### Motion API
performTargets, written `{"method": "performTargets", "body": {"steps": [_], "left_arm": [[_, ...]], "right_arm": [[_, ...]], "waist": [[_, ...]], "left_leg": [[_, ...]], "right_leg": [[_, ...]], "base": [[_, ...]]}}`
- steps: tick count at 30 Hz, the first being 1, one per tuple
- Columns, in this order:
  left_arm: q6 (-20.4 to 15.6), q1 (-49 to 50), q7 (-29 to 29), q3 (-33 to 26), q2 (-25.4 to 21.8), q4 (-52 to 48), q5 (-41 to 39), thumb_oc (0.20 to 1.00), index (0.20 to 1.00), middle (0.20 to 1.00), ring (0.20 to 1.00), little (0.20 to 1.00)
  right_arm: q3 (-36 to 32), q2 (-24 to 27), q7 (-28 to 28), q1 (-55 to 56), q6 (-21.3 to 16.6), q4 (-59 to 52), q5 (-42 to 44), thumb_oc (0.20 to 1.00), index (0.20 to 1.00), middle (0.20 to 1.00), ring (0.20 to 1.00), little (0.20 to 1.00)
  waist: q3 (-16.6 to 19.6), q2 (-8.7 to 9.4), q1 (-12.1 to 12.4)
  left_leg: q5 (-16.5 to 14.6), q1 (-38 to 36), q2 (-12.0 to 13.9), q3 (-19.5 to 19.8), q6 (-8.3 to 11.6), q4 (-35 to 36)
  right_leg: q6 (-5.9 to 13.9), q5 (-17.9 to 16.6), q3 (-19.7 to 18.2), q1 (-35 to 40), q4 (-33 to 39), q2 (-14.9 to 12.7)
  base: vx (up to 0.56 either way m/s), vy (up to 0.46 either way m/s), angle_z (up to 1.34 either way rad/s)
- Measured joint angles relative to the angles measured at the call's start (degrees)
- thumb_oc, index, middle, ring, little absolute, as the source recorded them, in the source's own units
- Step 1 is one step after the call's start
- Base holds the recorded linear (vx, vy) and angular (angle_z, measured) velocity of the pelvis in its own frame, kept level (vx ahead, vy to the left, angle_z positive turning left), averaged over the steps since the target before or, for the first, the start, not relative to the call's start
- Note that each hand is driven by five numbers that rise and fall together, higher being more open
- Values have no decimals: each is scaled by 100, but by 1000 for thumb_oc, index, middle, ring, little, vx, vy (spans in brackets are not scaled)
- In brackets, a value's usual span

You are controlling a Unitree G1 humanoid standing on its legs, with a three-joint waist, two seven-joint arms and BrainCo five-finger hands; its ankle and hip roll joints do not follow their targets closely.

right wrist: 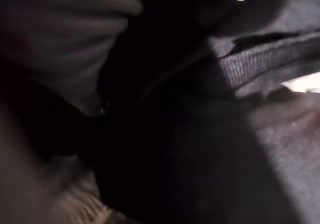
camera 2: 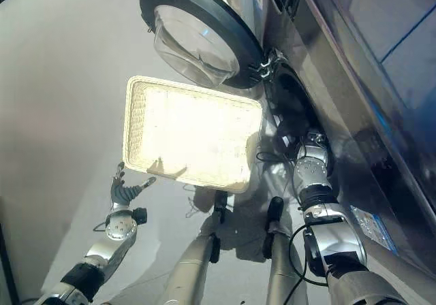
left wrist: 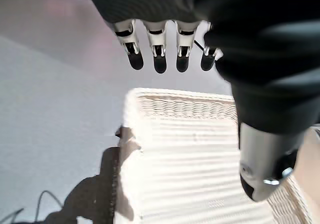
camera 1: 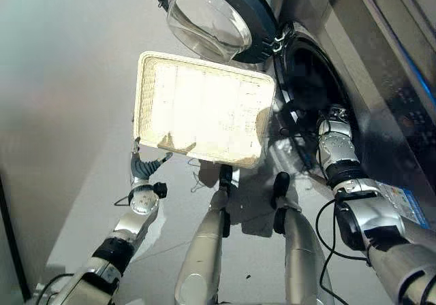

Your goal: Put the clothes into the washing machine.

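I see the white woven basket [camera 1: 204, 107] lying on the pale floor [camera 1: 61, 114] in the middle of the left eye frame, its inside bright and bare as far as I can make out. Above it, at the top centre of the frame, the washing machine door [camera 1: 214, 19] hangs swung open, its clear bowl-shaped glass facing the basket. Just to the right of the basket is the dark round opening of the washing machine [camera 1: 310, 73], set in the silver front panel that runs down the right side of the frame.

My left hand [camera 1: 144, 165] sits at the lower left of the frame, just below the basket's near left corner. Its fingers are spread and relaxed, holding nothing; in the left wrist view the dark tips [left wrist: 159, 63] hang straight in a row over the floor, with the basket's woven rim [left wrist: 180, 101] just past them.

My right hand [camera 1: 334, 124] reaches into the lower edge of the drum opening at the right centre of the frame. Its fingers are hidden inside the dark, so I cannot tell whether they are spread or closed. The right wrist view is very dark; I can make out folds of grey ribbed cloth [right wrist: 260, 66] close to the camera, so the clothes appear to be inside the drum by that hand.
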State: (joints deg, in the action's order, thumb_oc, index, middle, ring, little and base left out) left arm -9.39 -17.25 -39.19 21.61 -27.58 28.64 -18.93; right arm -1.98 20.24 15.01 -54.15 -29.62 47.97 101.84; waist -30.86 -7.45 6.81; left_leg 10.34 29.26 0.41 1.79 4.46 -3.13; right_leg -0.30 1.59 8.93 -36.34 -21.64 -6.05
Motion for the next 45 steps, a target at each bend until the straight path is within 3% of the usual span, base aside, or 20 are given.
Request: {"method": "performTargets", "body": {"steps": [3,4,5,6,7,10,13,16,19,23,26,30,32,35,40,45], "left_arm": [[-14,23,56,15,-44,-56,-2,1000,1000,1000,1000,1000],[-79,116,197,128,-268,-416,-51,1000,1000,1000,1000,1000],[-264,293,257,172,-540,-752,-51,1000,1000,1000,1000,1000],[-266,310,257,174,-563,-725,-60,1000,1000,1000,1000,1000],[-156,371,297,228,-559,-495,-186,1000,1000,1000,1000,1000],[-89,377,319,225,-430,-189,-224,1000,1000,1000,1000,1000],[-92,266,327,218,-344,-29,-218,1000,1000,1000,1000,1000],[-105,91,333,225,-375,62,-212,1000,1000,1000,1000,1000],[-104,21,331,338,-353,253,-212,1000,1000,1000,1000,1000],[-106,23,328,422,-183,512,-210,1000,1000,1000,1000,1000],[-108,21,327,421,-91,513,-208,1000,1000,1000,1000,1000],[-102,8,342,414,-39,628,-207,1000,1000,1000,1000,1000],[-101,11,356,410,-35,639,-206,1000,1000,1000,1000,1000],[-97,-8,476,276,103,832,-201,1000,1000,1000,1000,1000],[46,14,695,176,229,1229,-192,1000,1000,1000,1000,1000],[120,56,959,173,366,1480,-194,1000,1000,1000,1000,1000]], "right_arm": [[-33,163,75,-15,-290,-24,142,200,200,200,200,200],[-275,154,92,393,-721,-905,659,200,200,200,200,200],[-571,93,-44,646,-1832,-1585,1043,940,940,940,940,940],[-657,97,-70,591,-2114,-1575,1089,940,940,940,940,940],[-863,67,120,507,-2512,-1710,1170,1000,1000,1000,1000,1000],[-876,74,439,501,-2336,-1616,1169,1000,1000,1000,1000,1000],[-845,31,572,527,-1512,-1293,1168,1000,1000,1000,1000,1000],[-795,24,655,562,-141,-626,1167,1000,1000,1000,1000,1000],[-598,78,-9,605,1360,-288,1156,1000,1000,1000,1000,1000],[-155,147,-938,669,2413,-38,1098,1000,1000,1000,1000,1000],[14,153,-1388,820,2793,-30,543,1000,1000,1000,1000,1000],[519,175,-1760,962,3214,38,-874,1000,1000,1000,1000,1000],[534,171,-1815,969,3253,130,-1236,1000,1000,1000,1000,1000],[1372,531,-1963,1010,3306,512,-2816,1000,1000,1000,1000,1000],[1397,473,-2155,1271,3409,774,-4315,1000,1000,1000,1000,1000],[1467,316,-2099,1608,3221,850,-5002,1000,1000,1000,1000,1000]], "waist": [[-2,7,16],[-9,-3,60],[-10,-22,252],[-12,-18,274],[-29,11,260],[-54,75,90],[-51,155,-98],[-27,371,-197],[-18,460,-391],[-17,457,-458],[-16,455,-446],[-16,446,-445],[-15,439,-439],[-14,435,-423],[-20,418,-400],[-14,401,-333]], "left_leg": [[-9,43,-33,4,-33,-10],[-57,157,-60,-32,-90,-108],[-113,320,-131,-38,-154,-210],[-108,342,-147,-57,-171,-229],[-125,347,-221,-184,-335,-271],[-299,331,-368,-494,-571,-456],[-354,160,-447,-610,-646,-476],[-422,-66,-447,-648,-673,-462],[-424,-70,-396,-658,-669,-461],[-412,-61,-328,-669,-622,-411],[-370,-52,-280,-663,-577,-335],[-318,-44,-223,-651,-505,-230],[-293,-45,-208,-649,-490,-210],[-252,-46,-184,-605,-490,-173],[-232,-137,-178,-521,-473,-177],[-254,-479,-170,-463,-433,-146]], "right_leg": [[42,-28,-82,-17,51,4],[69,-5,-255,-97,56,61],[152,-9,-453,-210,53,62],[197,-44,-480,-235,74,57],[284,-96,-557,-207,78,-47],[409,-126,-652,-167,91,-232],[469,-169,-669,-20,117,-321],[537,-231,-659,299,403,-310],[521,-378,-660,373,587,-247],[486,-506,-669,413,798,-162],[433,-545,-664,394,854,-104],[366,-576,-645,359,915,-12],[353,-579,-643,355,920,3],[336,-587,-582,380,960,21],[310,-588,-503,525,982,25],[294,-540,-423,878,977,18]], "base": [[90,-54,13],[87,68,29],[59,81,26],[84,106,11],[30,48,-5],[26,19,-18],[-5,-26,-17],[-21,-16,-16],[-21,-3,-11],[-47,-9,-10],[-57,-11,-5],[-15,-1,-3],[-62,5,-2],[-54,4,5],[-45,19,7],[-26,38,8]]}}
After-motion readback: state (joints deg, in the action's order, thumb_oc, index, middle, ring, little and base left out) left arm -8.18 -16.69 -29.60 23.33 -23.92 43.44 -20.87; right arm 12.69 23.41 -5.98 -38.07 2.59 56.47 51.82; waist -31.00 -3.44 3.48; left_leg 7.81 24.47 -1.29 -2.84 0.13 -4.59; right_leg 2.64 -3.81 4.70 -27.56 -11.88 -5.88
